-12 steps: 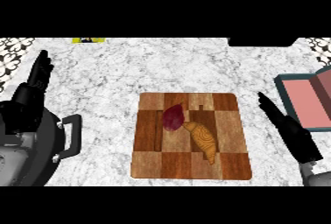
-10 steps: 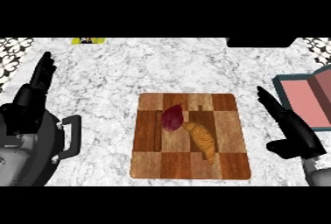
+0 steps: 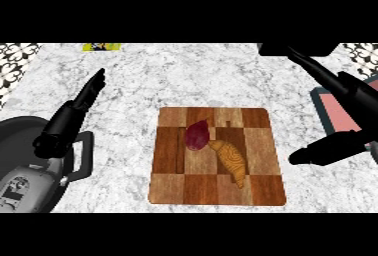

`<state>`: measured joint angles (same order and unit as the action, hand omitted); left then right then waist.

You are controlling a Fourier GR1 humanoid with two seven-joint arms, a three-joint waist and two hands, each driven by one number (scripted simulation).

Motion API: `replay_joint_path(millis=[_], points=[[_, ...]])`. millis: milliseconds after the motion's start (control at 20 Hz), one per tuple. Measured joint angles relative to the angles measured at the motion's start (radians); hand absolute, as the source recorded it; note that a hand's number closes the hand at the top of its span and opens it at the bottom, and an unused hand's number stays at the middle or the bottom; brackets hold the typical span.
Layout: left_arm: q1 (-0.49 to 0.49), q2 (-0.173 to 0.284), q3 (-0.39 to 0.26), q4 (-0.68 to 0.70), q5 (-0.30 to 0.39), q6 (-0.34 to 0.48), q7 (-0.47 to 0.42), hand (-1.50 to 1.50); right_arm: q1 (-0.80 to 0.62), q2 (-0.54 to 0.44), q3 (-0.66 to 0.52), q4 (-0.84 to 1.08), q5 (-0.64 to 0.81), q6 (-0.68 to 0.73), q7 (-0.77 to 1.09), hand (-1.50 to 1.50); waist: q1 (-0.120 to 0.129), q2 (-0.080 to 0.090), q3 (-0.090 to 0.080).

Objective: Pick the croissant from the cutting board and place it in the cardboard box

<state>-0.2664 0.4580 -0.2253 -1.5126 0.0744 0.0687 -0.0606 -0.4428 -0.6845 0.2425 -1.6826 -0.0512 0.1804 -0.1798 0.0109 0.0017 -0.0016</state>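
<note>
Since half a second ago, we note the right hand [image 3: 353, 97] has lifted and swung across the box side of the view; its straight fingers [image 3: 310, 65] now point up toward the far right of the counter [image 3: 184, 75], and its thumb [image 3: 325, 151] juts left toward the cutting board [image 3: 218, 156]. The croissant and its neighbour have not shifted.

Right fingers: extended, spread from the thumb, holding nothing. They hang above the counter, apart from the board.

Left fingers [image 3: 90, 90]: straight, pointing up and away, holding nothing. The left hand [image 3: 65, 125] shows at the left of the view, resting open, well apart from the board.

Croissant [image 3: 230, 162]: lies on the wooden checkered board, right of centre, lengthwise, its narrow end toward the near edge. Its upper end touches a dark red-purple sweet potato [image 3: 196, 136], which lies just up and left of it on the same board.

Cardboard box [image 3: 336, 112]: at the right edge, pinkish inside, largely hidden behind the right hand and forearm.

A small yellow object [image 3: 101, 47] sits at the far edge of the counter, too small to identify.
</note>
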Motion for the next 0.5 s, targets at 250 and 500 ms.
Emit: replay_joint_path(millis=[250, 500], points=[[0.007, -0.003, -0.006, -0.015, 0.011, -0.038, -0.003, 0.0, -0.046, -0.051, 0.046, 0.024, 0.156, 0.048, -0.189, -1.5, 0.004, 0.001, 0.002], [0.003, -0.008, 0.007, 0.005, 0.01, -0.061, -0.01, 0.0, -0.074, -0.085, 0.122, -0.021, 0.319, 0.078, -0.226, -1.5, -0.005, -0.001, 0.001]])
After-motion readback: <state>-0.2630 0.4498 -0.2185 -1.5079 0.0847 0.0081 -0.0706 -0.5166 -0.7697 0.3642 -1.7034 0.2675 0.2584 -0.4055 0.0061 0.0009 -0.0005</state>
